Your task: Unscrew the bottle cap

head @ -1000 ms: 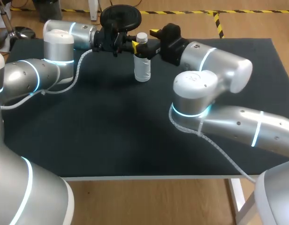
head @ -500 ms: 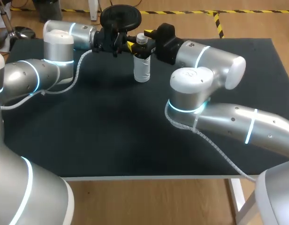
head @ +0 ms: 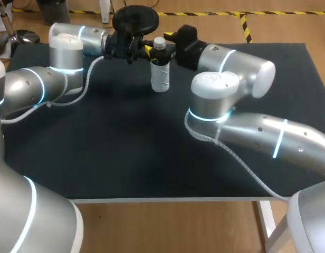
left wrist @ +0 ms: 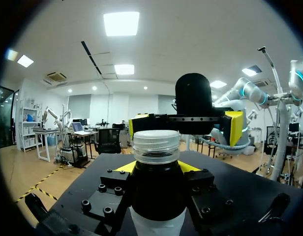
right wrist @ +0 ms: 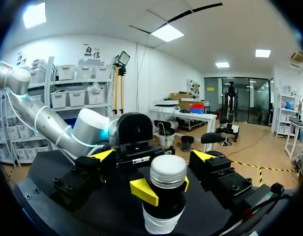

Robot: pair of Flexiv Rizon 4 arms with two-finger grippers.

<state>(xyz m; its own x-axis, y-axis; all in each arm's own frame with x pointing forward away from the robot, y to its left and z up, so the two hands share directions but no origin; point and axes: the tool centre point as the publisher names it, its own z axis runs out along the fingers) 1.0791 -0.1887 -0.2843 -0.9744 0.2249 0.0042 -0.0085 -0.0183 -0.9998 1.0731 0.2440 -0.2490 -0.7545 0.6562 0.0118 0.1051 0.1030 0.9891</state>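
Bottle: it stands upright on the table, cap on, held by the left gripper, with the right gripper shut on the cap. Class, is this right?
No. The right gripper is open: the right wrist view shows its tips clear of the cap on both sides. The bottle does stand upright, capped, in the left gripper.

The bottle (head: 160, 76) looks like opaque, with a matt white wrap round its lower part, its cap (head: 159, 41) white and ribbed. The table (head: 125, 147) is matt black. The left arm (head: 30, 87) and right arm (head: 257, 132) have smooth, shiny silver shells.
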